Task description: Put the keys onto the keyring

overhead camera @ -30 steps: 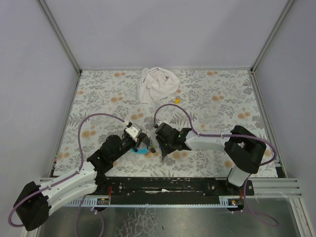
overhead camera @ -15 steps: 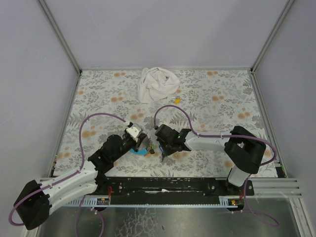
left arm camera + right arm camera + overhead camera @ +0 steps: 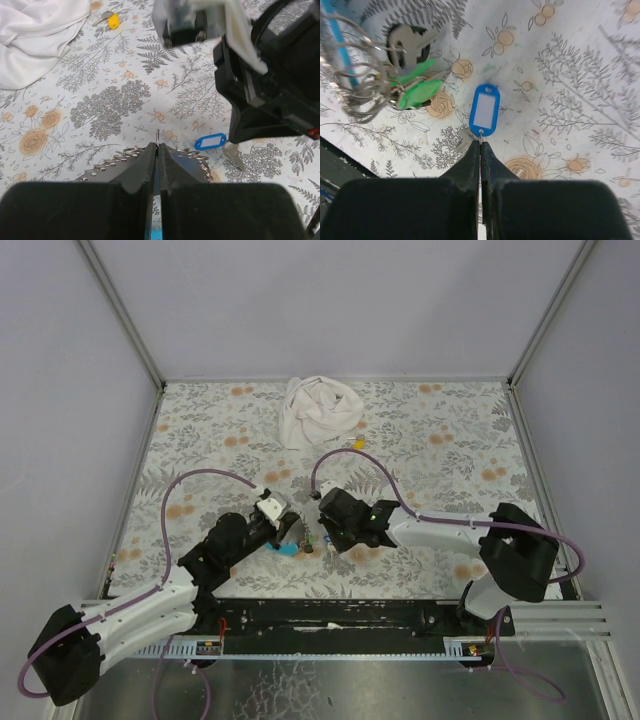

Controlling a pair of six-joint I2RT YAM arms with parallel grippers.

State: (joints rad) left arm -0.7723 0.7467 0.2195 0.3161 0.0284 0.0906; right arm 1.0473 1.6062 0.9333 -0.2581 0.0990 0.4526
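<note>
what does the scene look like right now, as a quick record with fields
left hand: shut on the keyring
right hand: shut on the blue-tagged key, gripped at the tag's small ring
green-tagged keys: bunched at the keyring's wire loops
yellow-capped key: lying loose on the table, beside the white cloth

Top external: high, behind near edge, faces down and toward far side; whole tabletop (image 3: 450,440) in frame.
Left wrist: low over tabletop, faces far along left pincer (image 3: 156,149); white cloth (image 3: 35,40) at far left.
Right wrist: very near tabletop, faces almost straight down past right pincer (image 3: 480,145).
Wrist views share blue-tagged key (image 3: 210,142) and keyring (image 3: 362,85).
Top and left wrist share white cloth and yellow-capped key (image 3: 114,21).
</note>
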